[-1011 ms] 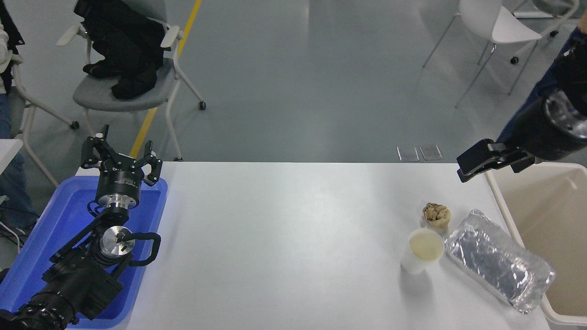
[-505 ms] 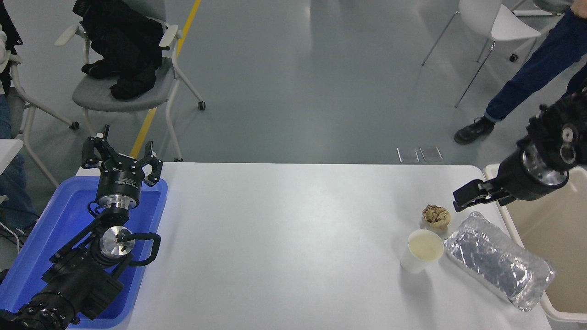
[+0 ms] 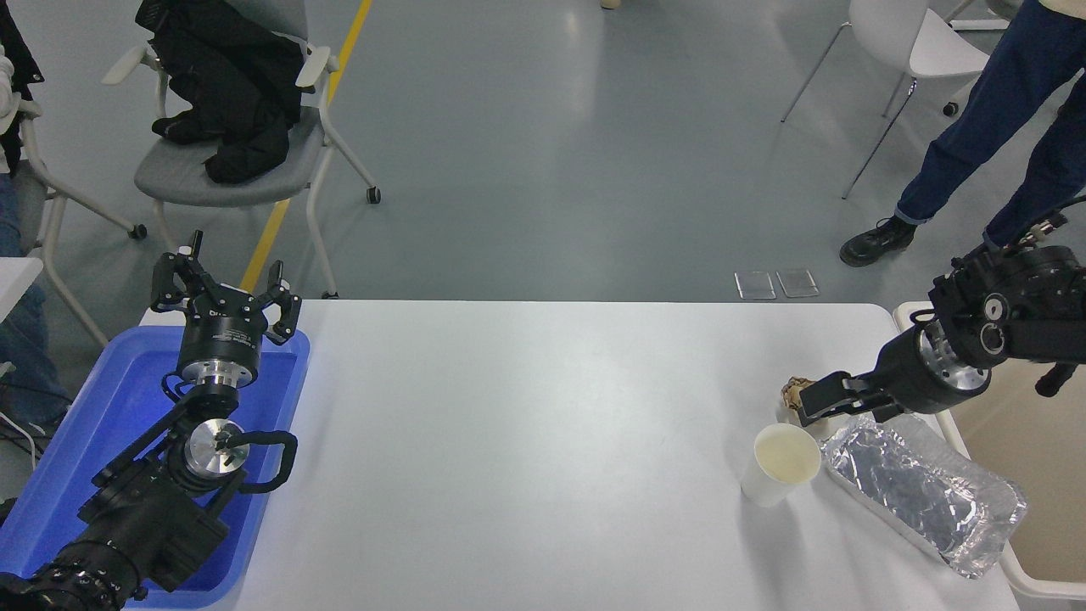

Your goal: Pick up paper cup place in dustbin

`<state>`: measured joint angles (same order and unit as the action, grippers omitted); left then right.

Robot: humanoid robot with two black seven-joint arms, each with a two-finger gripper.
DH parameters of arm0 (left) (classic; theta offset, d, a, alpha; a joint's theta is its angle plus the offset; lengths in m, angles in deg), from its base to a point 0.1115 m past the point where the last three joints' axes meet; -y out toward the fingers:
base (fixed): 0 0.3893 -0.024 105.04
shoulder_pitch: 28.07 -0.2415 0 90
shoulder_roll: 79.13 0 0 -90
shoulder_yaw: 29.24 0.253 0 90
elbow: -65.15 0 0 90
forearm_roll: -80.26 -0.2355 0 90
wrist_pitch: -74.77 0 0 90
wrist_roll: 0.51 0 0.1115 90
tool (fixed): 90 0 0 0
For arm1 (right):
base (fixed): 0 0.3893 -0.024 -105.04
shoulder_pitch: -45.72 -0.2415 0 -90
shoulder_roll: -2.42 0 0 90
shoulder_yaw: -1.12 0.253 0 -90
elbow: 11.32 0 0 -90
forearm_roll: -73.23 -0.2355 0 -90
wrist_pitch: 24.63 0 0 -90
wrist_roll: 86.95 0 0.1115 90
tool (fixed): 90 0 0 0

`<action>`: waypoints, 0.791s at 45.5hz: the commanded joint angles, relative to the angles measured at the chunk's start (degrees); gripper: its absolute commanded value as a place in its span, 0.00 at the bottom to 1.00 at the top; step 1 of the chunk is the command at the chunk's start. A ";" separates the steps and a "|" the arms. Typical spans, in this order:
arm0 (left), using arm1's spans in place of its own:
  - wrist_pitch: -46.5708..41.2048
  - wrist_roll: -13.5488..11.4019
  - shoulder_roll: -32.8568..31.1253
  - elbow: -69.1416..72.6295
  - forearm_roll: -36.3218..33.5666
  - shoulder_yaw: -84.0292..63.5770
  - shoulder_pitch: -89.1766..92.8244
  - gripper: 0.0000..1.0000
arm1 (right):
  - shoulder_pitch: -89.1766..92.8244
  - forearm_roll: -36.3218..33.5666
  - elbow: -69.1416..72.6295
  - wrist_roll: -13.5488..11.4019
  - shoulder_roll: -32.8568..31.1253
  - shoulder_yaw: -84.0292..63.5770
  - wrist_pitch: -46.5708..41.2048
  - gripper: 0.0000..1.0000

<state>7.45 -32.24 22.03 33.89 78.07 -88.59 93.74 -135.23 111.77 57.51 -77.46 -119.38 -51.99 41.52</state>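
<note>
The white paper cup (image 3: 780, 462) stands upright on the white table at the right, cream inside showing. The beige dustbin (image 3: 1037, 584) sits off the table's right edge, partly hidden by my right arm. My right gripper (image 3: 810, 401) reaches in from the right, well above the table just behind the cup and apart from it. The left arm is parked at the lower left, its gripper (image 3: 225, 293) open and empty.
A crumpled brown paper ball (image 3: 792, 389) lies mostly hidden under my right gripper. A foil tray (image 3: 920, 488) lies right of the cup. A blue tray (image 3: 102, 407) sits under the left arm. A person's legs (image 3: 976, 127) stand at the far right.
My right gripper has come down and to the left, from high beside the dustbin to well above the table near the paper ball behind the cup. The cup has not moved.
</note>
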 commanded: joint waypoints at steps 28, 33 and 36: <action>0.00 -0.01 0.00 -0.03 0.00 -0.07 0.00 0.99 | 14.48 2.94 -8.26 0.17 2.80 7.49 3.19 0.58; 0.00 -0.01 0.00 -0.03 0.00 0.02 0.00 0.99 | 14.83 2.94 -8.62 0.26 2.97 7.49 3.81 0.42; 0.00 -0.01 0.00 -0.03 0.00 0.02 0.09 0.99 | 14.92 2.94 -8.70 0.26 3.06 7.49 4.33 0.37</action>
<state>7.45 -32.24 22.03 33.90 78.07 -88.58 93.75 -121.39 114.18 49.70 -77.29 -116.70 -44.83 44.81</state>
